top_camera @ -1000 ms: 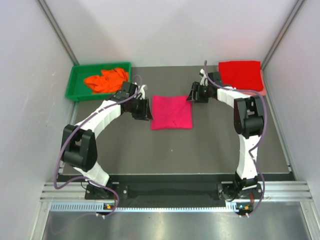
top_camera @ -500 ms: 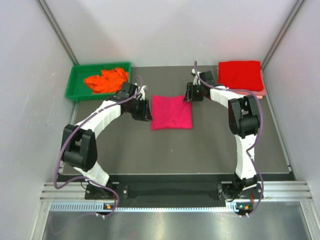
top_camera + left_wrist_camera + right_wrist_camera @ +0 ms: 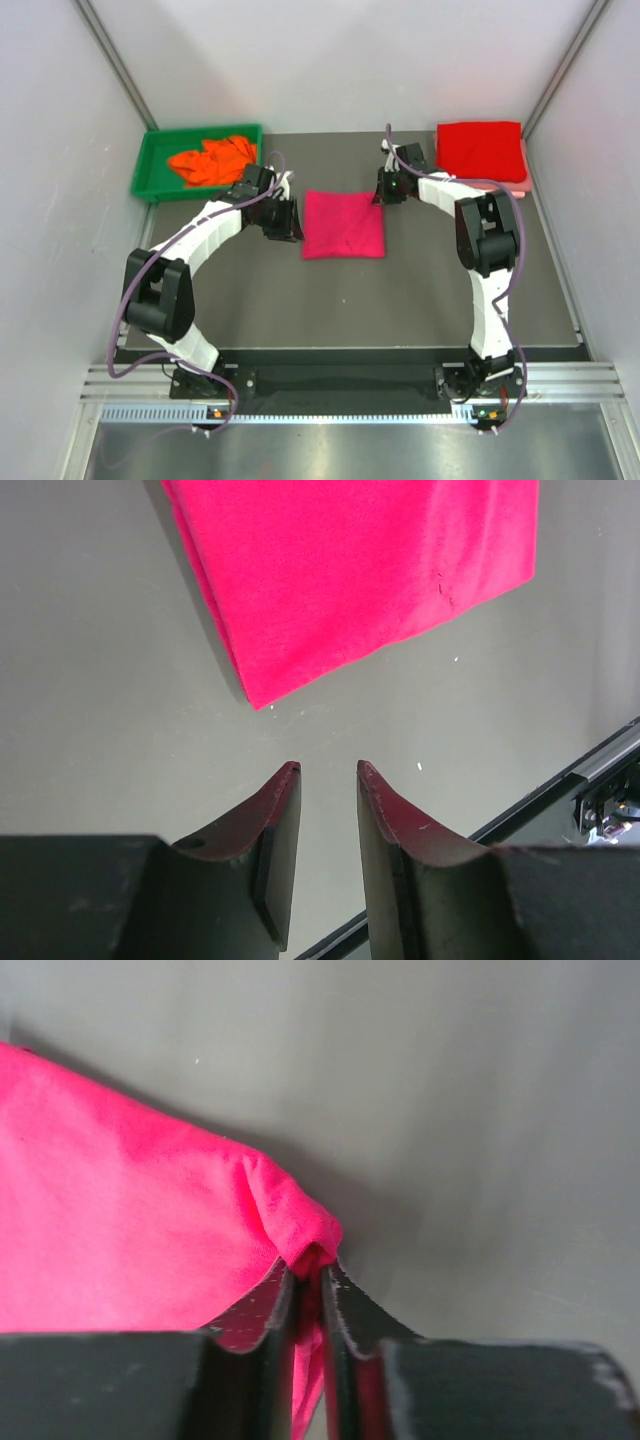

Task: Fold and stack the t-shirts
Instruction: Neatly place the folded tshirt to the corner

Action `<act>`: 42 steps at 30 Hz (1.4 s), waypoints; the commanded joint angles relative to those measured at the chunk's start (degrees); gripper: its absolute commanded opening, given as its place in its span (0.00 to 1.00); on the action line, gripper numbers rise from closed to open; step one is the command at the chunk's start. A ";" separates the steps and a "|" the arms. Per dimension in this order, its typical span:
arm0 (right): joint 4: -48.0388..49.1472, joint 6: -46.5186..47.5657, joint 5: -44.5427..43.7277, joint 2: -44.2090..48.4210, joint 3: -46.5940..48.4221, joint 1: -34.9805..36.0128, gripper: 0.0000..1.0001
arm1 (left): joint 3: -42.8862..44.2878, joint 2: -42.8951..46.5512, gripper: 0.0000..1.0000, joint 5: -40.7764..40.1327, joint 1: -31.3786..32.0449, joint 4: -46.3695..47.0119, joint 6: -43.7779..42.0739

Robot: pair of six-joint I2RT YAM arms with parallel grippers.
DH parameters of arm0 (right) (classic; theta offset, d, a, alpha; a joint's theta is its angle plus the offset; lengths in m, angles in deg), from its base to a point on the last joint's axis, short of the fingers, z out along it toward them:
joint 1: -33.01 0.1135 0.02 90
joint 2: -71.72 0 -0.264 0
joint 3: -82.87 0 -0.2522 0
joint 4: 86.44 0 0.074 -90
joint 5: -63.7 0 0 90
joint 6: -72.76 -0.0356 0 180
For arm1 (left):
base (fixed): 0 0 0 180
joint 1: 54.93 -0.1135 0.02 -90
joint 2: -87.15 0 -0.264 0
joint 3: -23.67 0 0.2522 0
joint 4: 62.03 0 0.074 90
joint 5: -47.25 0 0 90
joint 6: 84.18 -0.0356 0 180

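Note:
A folded magenta-pink t-shirt (image 3: 344, 223) lies in the middle of the dark table. My right gripper (image 3: 383, 193) is shut on its far right corner, and the right wrist view shows the pinched cloth (image 3: 300, 1235) bunched between the fingertips. My left gripper (image 3: 291, 222) stands open just left of the shirt, above bare table. In the left wrist view the gripper (image 3: 328, 769) is a little short of the shirt's corner (image 3: 262, 695). A folded bright red t-shirt (image 3: 482, 150) lies at the far right on a pale pink one (image 3: 513, 183). An orange t-shirt (image 3: 212, 160) lies crumpled in the green tray (image 3: 150, 165).
The green tray sits at the far left corner of the table. Grey walls close in the left and right sides. The table's dark front edge (image 3: 560, 780) shows in the left wrist view.
My right gripper moved left onto the magenta-pink shirt's far right corner and shut on it. The left arm has not moved.

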 commanded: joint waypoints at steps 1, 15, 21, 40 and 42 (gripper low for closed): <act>-3.56 1.20 0.38 2.74 1.71 0.87 0.05 | -0.36 1.89 0.34 0.14 -0.04 1.15 -0.89; -3.73 6.91 -6.56 14.26 1.88 1.31 0.00 | -0.72 1.80 0.34 -0.39 -0.04 1.59 -0.89; -9.45 10.16 -11.47 15.76 6.18 1.31 0.00 | -0.89 1.63 0.34 -0.66 -0.04 1.33 -0.98; -18.50 21.33 -22.91 21.20 18.14 -1.50 0.00 | -1.16 1.54 0.34 0.31 -0.04 1.42 -1.24; -19.12 21.24 -22.47 21.64 19.28 -2.64 0.00 | -0.89 1.45 0.34 0.31 -0.04 1.24 -1.33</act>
